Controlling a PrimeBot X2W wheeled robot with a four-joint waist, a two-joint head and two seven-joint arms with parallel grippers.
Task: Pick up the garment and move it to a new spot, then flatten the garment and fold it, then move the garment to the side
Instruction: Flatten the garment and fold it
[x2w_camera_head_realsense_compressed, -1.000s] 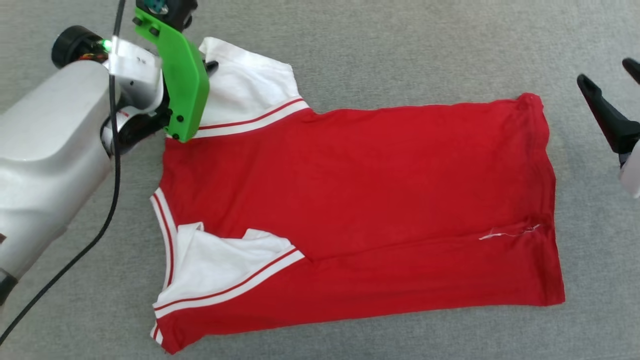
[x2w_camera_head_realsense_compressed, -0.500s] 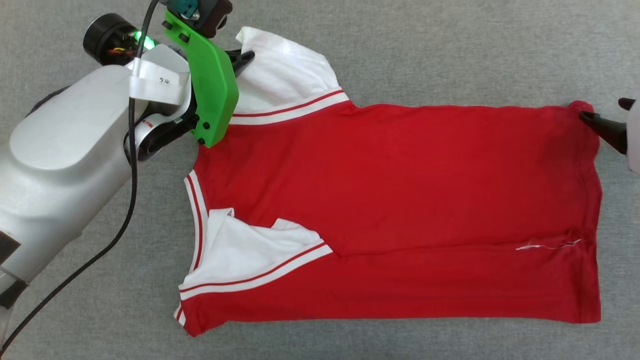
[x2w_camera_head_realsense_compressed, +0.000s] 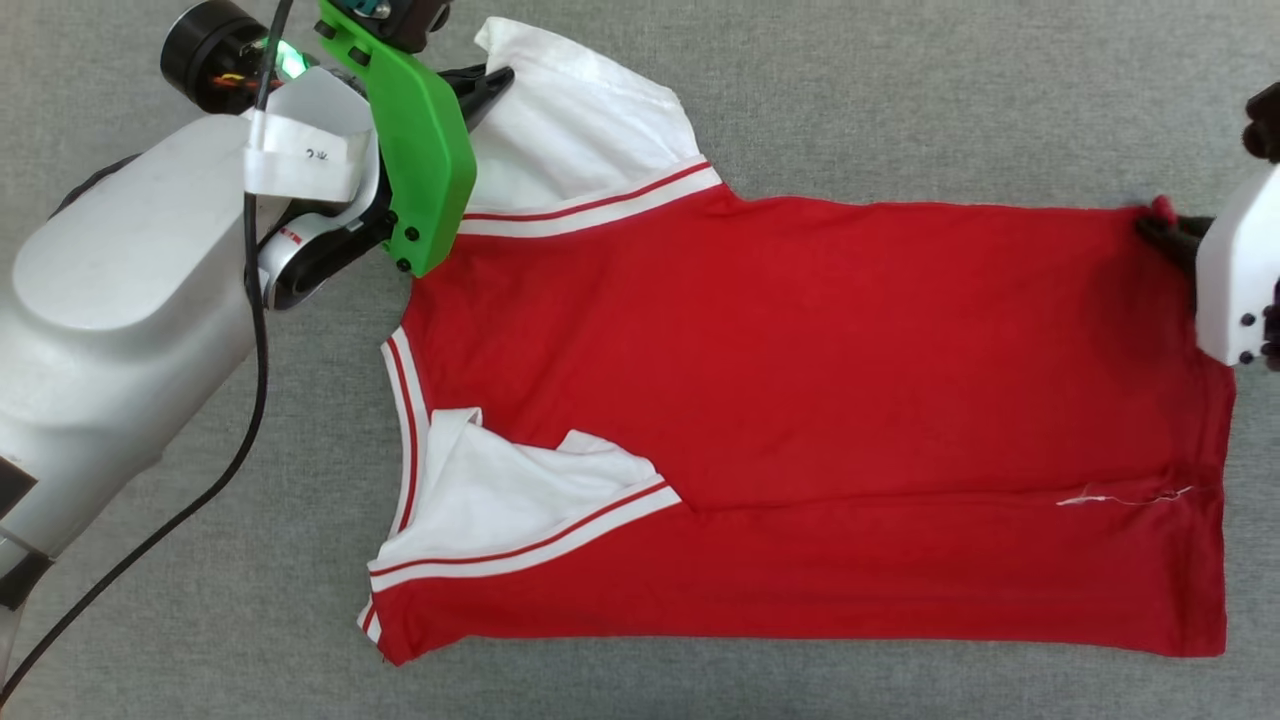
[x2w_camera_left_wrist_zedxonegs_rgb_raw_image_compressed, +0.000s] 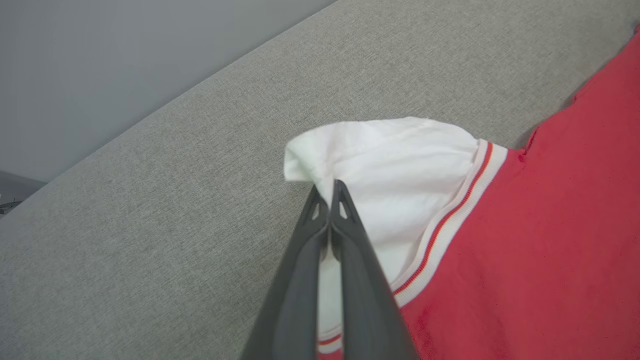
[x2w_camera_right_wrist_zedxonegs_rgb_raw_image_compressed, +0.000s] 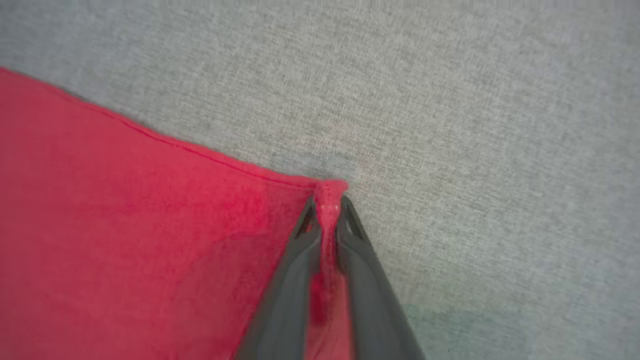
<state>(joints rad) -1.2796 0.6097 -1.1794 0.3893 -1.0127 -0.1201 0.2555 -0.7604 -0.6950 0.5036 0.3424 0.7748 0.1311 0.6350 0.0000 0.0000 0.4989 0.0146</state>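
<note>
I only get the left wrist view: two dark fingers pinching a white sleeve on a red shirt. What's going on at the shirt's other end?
Observer: The right gripper is shut on a hem corner of the red jersey T-shirt, the one farthest from the robot; a nub of red cloth sticks out past its tips.
Operator: Is the shirt up in the air?
Observer: No, the head view shows most of it spread on the grey fabric surface.
Operator: And the other sleeve?
Observer: The second white sleeve lies rumpled on the side nearer the robot.
</note>
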